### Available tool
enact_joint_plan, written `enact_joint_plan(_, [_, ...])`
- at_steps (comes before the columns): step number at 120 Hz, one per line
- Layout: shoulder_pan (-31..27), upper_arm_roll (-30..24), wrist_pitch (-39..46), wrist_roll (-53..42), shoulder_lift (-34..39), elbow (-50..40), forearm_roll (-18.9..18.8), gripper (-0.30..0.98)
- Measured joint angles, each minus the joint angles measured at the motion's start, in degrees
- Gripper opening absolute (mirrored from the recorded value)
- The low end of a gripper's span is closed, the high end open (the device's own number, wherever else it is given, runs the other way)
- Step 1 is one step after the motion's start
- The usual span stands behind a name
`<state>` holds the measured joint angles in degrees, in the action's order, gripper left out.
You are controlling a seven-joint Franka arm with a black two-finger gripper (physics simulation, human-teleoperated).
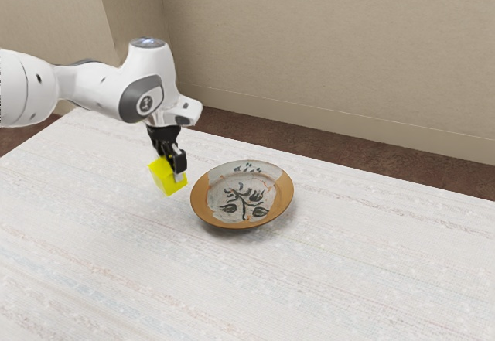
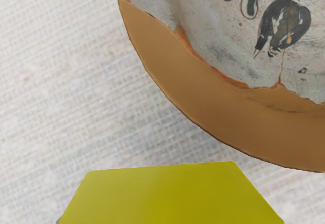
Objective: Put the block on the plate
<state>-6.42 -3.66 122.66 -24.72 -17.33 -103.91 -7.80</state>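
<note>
Hand closed on block, tilted, near plate, seemingly above table. Carry step: firm grip, enough height for block to clear rim, centre over plate, level block, lower gently until seated, release, rise straight.

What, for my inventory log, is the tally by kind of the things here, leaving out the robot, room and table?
Block: 1
Plate: 1
Total: 2
</note>
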Motion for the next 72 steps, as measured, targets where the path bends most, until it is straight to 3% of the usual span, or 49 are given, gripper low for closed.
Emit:
enact_joint_plan(30, [-1.4,-10.0,-3.1,4.5,-3.7,5.4,-4.3,0.32])
enact_joint_plan(72, [-1.5,-16.5,-4.0,9.6,-13.3,13.6,-8.4,0.31])
